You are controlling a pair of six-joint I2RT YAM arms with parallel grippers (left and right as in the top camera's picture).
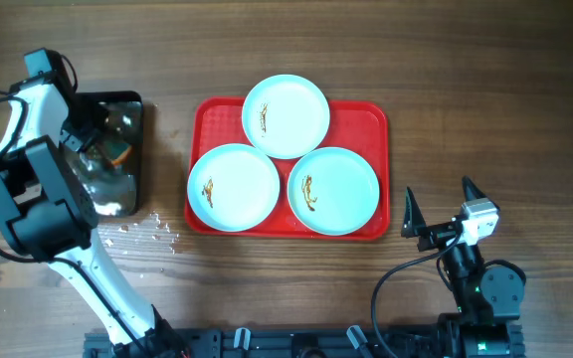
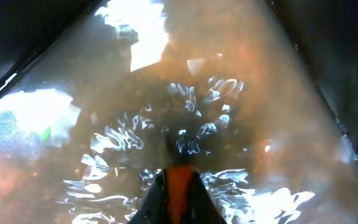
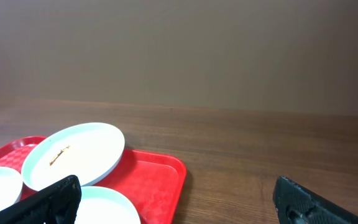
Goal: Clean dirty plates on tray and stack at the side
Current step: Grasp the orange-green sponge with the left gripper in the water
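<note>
A dark wooden table (image 1: 485,60) runs back to a plain tan wall (image 3: 229,50). The right gripper (image 1: 441,206) is released, fingers spread wide above bare wood. Just ahead of them and to their left lies the red tray (image 1: 368,115), holding three plates (image 1: 286,116), each with a brown smear. The left gripper (image 1: 105,145) is clenched on an orange sponge (image 2: 180,186), fingers dipped in the rippling water of a black pan (image 1: 132,99). Water drops (image 1: 142,229) spot the wood beside the pan.
</note>
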